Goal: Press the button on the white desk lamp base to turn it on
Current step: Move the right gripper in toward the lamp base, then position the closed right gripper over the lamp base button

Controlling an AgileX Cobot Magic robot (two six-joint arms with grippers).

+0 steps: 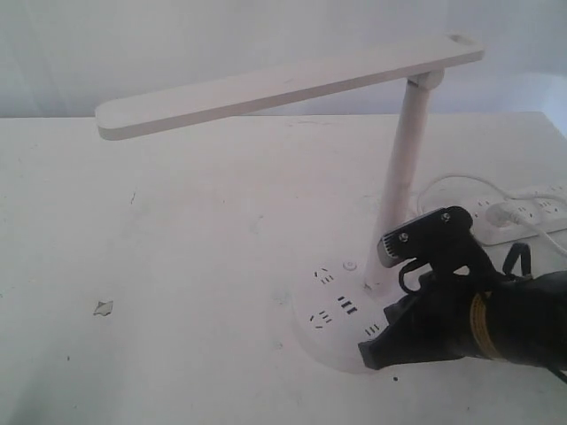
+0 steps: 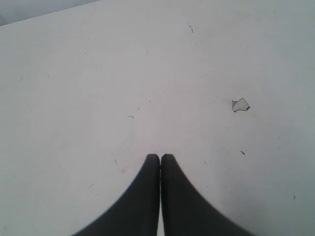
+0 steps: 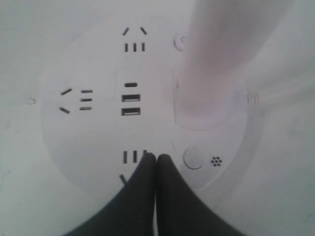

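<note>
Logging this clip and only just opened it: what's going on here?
The right gripper, jaws shut, hangs over the white desk lamp base. Its tips are beside a round button rather than on it, and whether they touch the base cannot be told. The white desk lamp does not look lit. The left gripper, jaws also shut, is over bare table, with no lamp in its view.

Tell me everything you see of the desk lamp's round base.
The white desk lamp base is a thick round plastic-looking disc, flat on the white table. Its top shows three outlet slot groups, three dark USB ports centrally, two small round buttons. The slanted pole rises from one side, where a cord leaves. The right gripper, fingers shut, hangs over its rim near one button.
</note>
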